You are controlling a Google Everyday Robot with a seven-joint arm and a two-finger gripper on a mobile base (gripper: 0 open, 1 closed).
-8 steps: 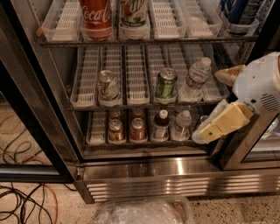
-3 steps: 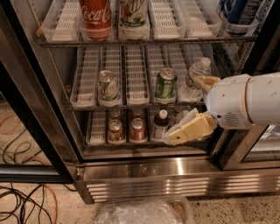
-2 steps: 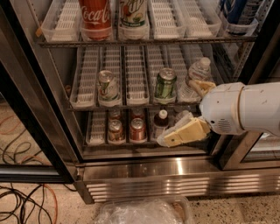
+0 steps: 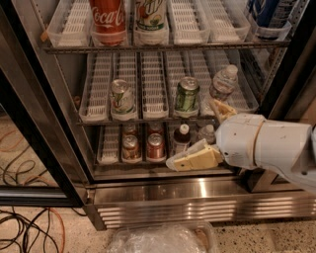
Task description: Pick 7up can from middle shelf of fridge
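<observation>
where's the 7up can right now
In the camera view, the 7up can stands left on the middle shelf, left of the green can; the open gripper hovers lower right.

end effector (image 4: 191, 132): spread, fridge (image 4: 173, 191) lower right | 7up can (image 4: 121, 96): upright, middle shelf (image 4: 154, 84) left

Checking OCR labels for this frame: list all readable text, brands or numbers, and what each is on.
"Coca-Cola": red bottle, top shelf.
Too blurred to read: the pale bottle beside it, the 7up can on the middle shelf, the green can, the red cans below.
None on the gripper, open, low right before the fridge.
</observation>
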